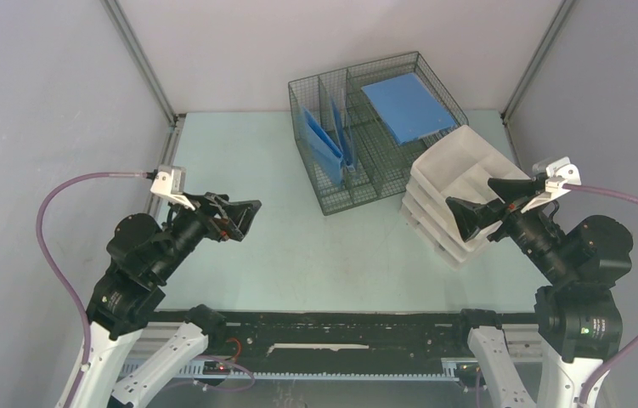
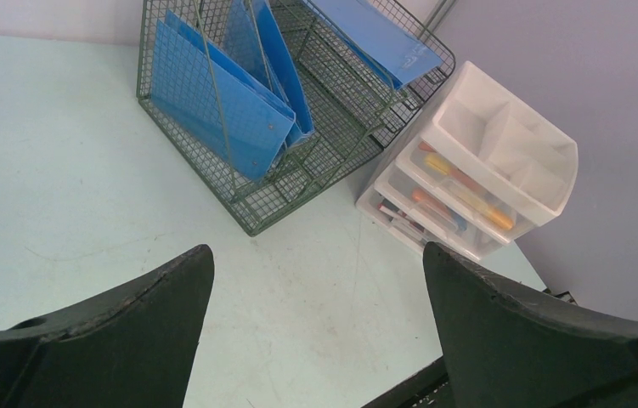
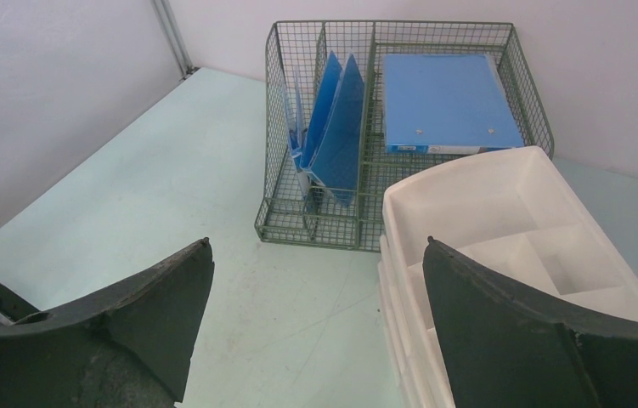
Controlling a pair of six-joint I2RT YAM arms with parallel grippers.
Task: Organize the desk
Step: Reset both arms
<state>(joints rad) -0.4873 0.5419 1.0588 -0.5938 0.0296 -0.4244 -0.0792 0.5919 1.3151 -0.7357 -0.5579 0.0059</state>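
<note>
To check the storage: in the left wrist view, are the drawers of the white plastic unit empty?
No, the white drawer unit shows orange and yellow pen-like items through its clear drawer fronts.

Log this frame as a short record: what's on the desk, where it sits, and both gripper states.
desk: mint-green
wire organizer: far centre; blue folders upright in left slots, single folder lying in right bay
drawer unit: white, right of organizer; top tray empty, pens in drawers
left gripper: open, empty
right gripper: open, empty, by drawer unit
</note>
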